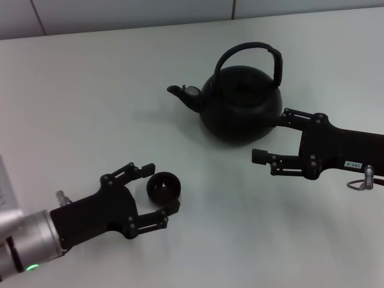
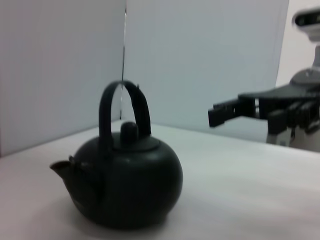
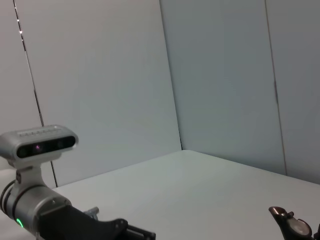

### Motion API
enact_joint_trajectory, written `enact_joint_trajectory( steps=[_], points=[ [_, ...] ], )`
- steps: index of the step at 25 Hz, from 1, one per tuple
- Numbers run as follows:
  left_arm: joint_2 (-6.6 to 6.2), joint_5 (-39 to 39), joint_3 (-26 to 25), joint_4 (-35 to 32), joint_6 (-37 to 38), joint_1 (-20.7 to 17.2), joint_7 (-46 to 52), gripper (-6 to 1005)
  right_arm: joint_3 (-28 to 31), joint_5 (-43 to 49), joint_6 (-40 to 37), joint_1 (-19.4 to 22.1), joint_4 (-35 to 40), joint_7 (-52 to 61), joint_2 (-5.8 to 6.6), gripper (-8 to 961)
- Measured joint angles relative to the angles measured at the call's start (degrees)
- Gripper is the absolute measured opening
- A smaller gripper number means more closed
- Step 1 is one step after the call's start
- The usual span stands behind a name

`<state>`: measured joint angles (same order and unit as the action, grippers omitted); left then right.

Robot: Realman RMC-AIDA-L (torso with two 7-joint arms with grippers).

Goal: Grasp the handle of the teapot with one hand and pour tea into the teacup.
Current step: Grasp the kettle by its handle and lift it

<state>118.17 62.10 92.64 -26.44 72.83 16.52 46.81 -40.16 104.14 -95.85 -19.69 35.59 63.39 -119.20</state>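
A: What carries everything here?

B: A plain, pale worktop with a matte, off-white surface. It fills nearly all of the head view and bears soft grey shadows.

A: And behind it?

B: A light wall made of flat panels. Thin vertical seams divide the panels, and two of them meet at a corner behind the worktop's far edge. In the head view only a narrow strip of that wall shows along the top.

A: How is the light?

B: Even and diffuse, with no hard glare. One seam in the left wrist view shows a bright sliver.

A: Any windows or floor?

B: I cannot tell; only worktop and wall show.
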Motion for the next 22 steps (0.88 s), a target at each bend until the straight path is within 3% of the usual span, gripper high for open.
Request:
enact_joint_trajectory(
  steps=[11, 15, 16, 17, 18, 20, 22],
  points=[
    [-2.46, 0.2, -4.4, -0.4, 12.3, -2.1, 0.2, 872, 0.5, -0.2, 1.1, -0.1, -0.3, -0.3, -0.12, 822],
    [-4.60, 2.6, -6.7, -1.5, 17.1, -2.1, 1.8, 872, 0.6, -1.7, 2.7, -1.1, -2.8, -0.3, -0.01, 821],
    [-4.60, 2.6, -6.7, -1.5, 17.1, -2.1, 1.8, 872, 0.6, -1.9, 3.0, -1.3, -3.2, -0.3, -0.01, 821],
    [-5.54, 5.5, -10.1, -2.9, 19.5, -2.1, 3.5, 872, 0.6, -2.0, 3.5, -1.4, -3.5, -0.3, -0.01, 820],
    [-5.54, 5.5, -10.1, -2.9, 19.5, -2.1, 3.5, 873, 0.6, -2.1, 4.1, -1.7, -3.9, -0.3, -0.07, 820],
    [-6.34, 12.1, -15.0, -5.6, 21.1, -1.8, 6.2, 873, 0.6, -2.6, 5.2, -2.2, -4.9, -0.1, -0.14, 820],
    [-6.34, 12.1, -15.0, -5.6, 21.1, -1.8, 6.2, 872, 0.6, -4.6, 6.1, -2.6, -6.7, -0.1, -0.16, 821]
  ],
)
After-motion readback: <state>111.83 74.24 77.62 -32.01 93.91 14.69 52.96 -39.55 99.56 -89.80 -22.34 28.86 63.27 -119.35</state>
